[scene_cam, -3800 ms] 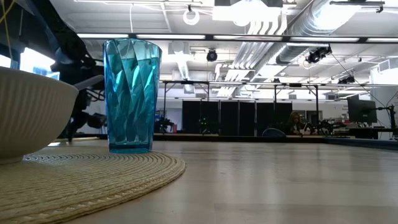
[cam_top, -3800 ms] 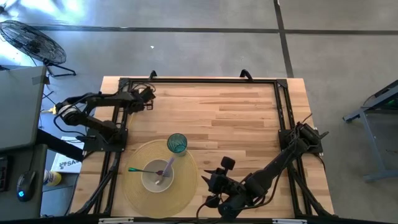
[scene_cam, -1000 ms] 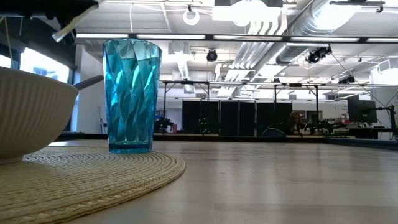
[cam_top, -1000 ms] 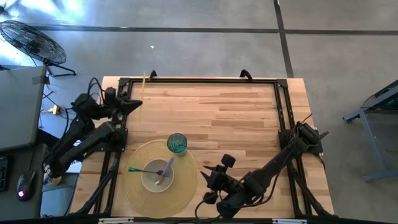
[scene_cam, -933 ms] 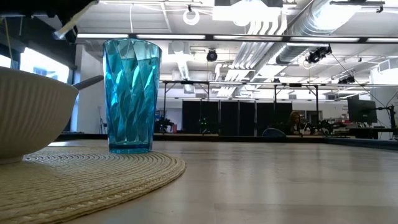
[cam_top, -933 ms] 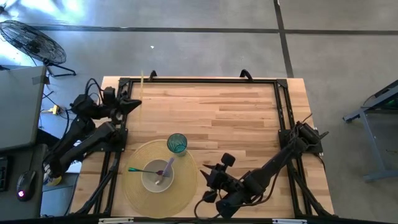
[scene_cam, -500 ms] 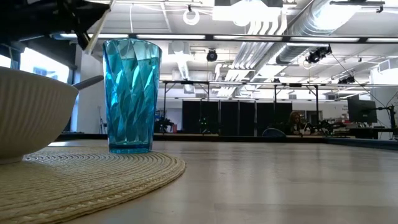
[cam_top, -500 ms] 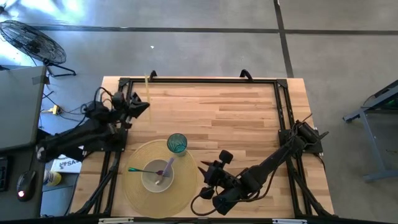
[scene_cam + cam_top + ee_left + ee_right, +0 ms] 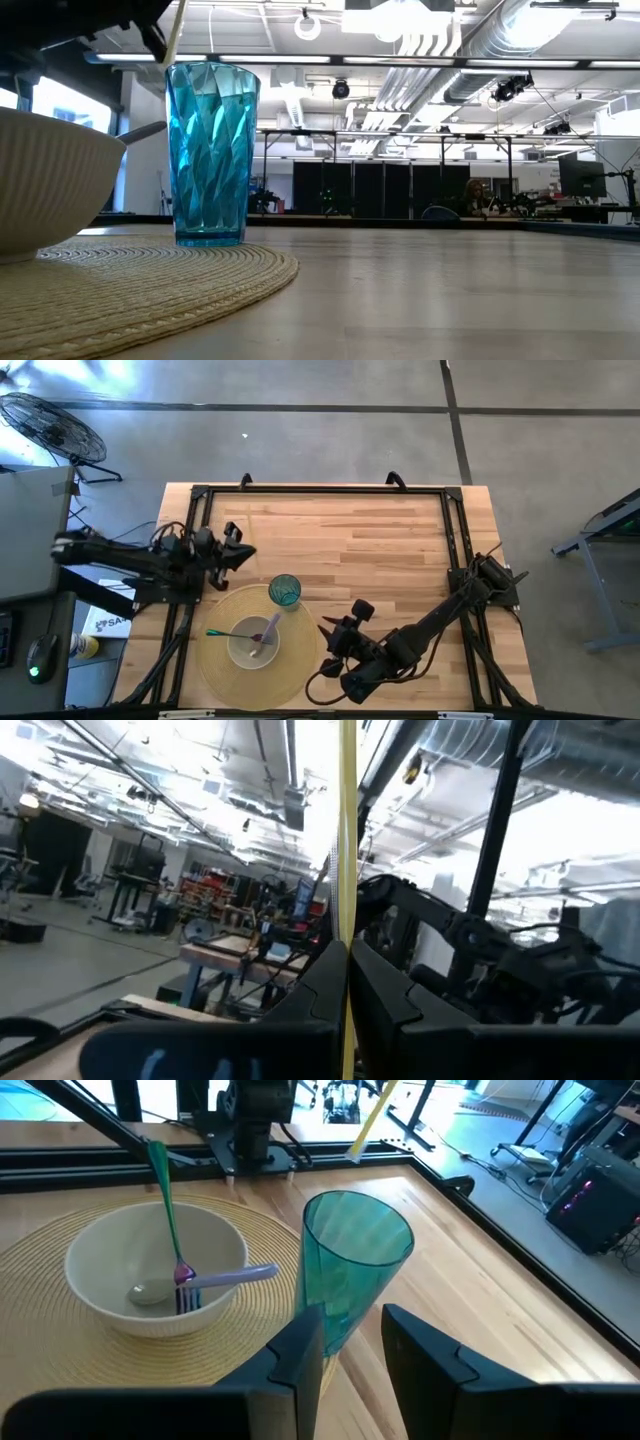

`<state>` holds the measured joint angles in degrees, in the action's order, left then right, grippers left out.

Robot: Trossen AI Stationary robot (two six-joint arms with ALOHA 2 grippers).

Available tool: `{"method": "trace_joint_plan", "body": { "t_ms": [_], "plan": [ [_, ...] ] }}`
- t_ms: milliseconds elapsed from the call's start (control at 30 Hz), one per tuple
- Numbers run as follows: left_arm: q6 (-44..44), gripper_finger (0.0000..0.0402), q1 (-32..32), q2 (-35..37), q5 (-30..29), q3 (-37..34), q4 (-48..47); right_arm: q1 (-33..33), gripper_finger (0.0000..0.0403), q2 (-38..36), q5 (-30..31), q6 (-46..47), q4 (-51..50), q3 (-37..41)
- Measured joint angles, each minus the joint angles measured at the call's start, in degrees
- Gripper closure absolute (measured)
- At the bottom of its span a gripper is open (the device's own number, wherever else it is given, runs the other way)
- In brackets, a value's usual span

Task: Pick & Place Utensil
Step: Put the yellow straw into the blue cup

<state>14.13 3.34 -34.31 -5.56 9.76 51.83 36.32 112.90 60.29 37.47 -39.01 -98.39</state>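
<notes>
Left arm raised from the desk's (image 9: 400, 540) left edge toward the middle; left pincer (image 9: 238, 552) clamped on a yellow straw (image 9: 347, 870), just left of and above the teal cup (image 9: 285, 591). Right arm folded along the near right side; right pincer (image 9: 325, 628) fingers slightly apart, holding nothing, pointing at the cup. Bowl (image 9: 252, 644) on the round mat (image 9: 225, 670) holds utensils.

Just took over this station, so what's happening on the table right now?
The left pincer is shut on a yellow straw, held up in the air near the blue cup. The cup stands on the woven placemat beside a bowl that holds a purple spoon and a green fork. The right pincer faces the cup, holding nothing.
</notes>
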Motion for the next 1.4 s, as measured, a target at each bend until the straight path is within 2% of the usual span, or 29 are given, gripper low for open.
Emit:
{"method": "trace_joint_plan", "body": {
  "t_ms": [133, 400, 500, 700, 900, 1033, 1167, 1400],
  "plan": [
    [-4.35, 0.0396, 3.71, -6.53, -2.77, 3.78, 1.67, 0.02, 0.0304, 0.01, 0.0, 0.0, 0.29, 0.0],
    [-7.91, 0.0396, 7.06, -21.37, -4.33, 10.51, 2.64, -0.04, 0.0304, 1.66, -0.48, 0.0, 0.96, 0.0],
    [-8.6, 0.0396, 8.06, -27.78, -6.66, 10.8, 6.91, -0.31, 0.0304, 2.53, -0.71, 0.0, 1.35, 0.0],
    [-9.82, 0.0396, 10.77, -38.2, -6.84, 10.8, 16.31, -0.26, 0.0304, 2.64, -2.75, 0.0, 1.29, 0.0],
    [-12.39, 0.0396, 15.45, -41.34, -11.8, 10.8, 16.18, 0.54, 0.0304, 2.64, -2.82, 0.0, 1.17, 0.0],
    [-15.02, 0.0396, 17.87, -41.34, -17.45, 10.8, 14.74, 0.57, 0.0304, 2.64, -2.83, 0.11, 1.19, 0.0],
    [-13.9, 0.0396, 18.09, -41.34, -21.8, 10.78, 11.1, 0.55, 0.0304, 2.62, -2.95, 0.16, 1.32, 0.0],
    [-11.45, 0.0396, 18.09, -41.34, -24.63, 10.76, 8.73, 0.55, 0.0304, 2.62, -3.1, 0.05, 1.58, 0.0]
  ]
}}
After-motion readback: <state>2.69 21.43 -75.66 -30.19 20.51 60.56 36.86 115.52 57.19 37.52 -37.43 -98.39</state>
